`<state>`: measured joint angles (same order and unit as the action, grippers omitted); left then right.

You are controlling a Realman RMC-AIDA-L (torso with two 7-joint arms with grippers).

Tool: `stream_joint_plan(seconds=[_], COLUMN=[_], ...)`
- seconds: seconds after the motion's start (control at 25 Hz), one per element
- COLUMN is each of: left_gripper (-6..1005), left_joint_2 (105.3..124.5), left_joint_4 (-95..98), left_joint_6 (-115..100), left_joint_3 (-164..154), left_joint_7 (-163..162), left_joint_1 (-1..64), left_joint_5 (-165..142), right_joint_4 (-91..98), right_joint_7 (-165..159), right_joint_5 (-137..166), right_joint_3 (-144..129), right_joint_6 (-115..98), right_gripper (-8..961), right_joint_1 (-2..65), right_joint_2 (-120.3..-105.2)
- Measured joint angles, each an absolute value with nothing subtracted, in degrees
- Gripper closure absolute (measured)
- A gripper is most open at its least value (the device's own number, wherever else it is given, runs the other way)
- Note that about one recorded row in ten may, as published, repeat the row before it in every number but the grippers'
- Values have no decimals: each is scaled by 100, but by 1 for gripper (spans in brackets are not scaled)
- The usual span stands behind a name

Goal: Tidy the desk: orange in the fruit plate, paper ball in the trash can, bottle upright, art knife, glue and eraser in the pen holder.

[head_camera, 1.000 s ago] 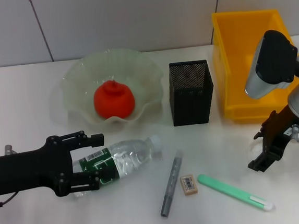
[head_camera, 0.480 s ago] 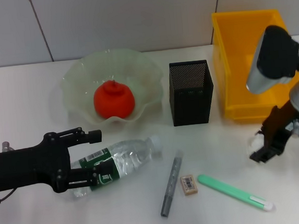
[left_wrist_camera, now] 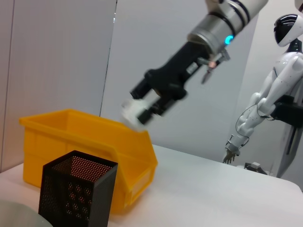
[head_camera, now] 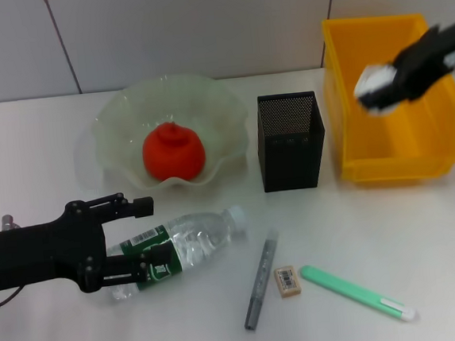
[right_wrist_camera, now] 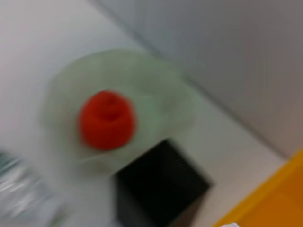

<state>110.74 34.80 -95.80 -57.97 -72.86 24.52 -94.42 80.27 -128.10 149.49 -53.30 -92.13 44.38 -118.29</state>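
white paper ball [head_camera: 374, 87] sits clamped in the right gripper [head_camera: 387, 85] above the trash can [head_camera: 394, 160]; left gripper [head_camera: 142, 242], fingers apart, hovers above the lying bottle [head_camera: 187, 239].

A plain white desk [head_camera: 35, 155] runs back to a pale grey panelled wall [head_camera: 199, 29] split by thin dark vertical seams, while in the left wrist view a white humanoid robot figure [left_wrist_camera: 279, 90] stands off beyond the desk's far edge against that wall.
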Motion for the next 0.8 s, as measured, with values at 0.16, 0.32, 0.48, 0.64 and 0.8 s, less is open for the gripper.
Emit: stream_joint_plan(seconds=[0.16,0.32,0.48,0.64,0.8], left_gripper=[212,212,212,212,212], left_joint_2=[11077,11084,11087,11081,11080], left_joint_4=[3480,3480,3480,3480,3480], left_joint_6=[-9546,-9526,-9525,-9525,-9513], left_joint_3=[-5800,-5801,-5801,-5801,-5801], left_joint_7=[-7286,-7281,-7279,-7277,-7277], left_joint_1=[2445,2443,2443,2443,2444], left_joint_5=[-9442,-9444,-9447,-9448,-9449], right_joint_4=[7431,6764,6737,6818,6900], right_joint_7=[-13099,-13281,-13281,-13280,-13255], right_joint_5=[15249,15593,15618,15621,15575], right_joint_3=[-5320,-5364,-5369,-5369,-5339], right_joint_6=[-8182,-7463,-7333,-7302,-7225], right_gripper=[383,370,357,307,148], right_joint_1=[4539,4680,4678,4647,4618], right_joint_2=[-11769,-11762,-11796,-11817,-11830])
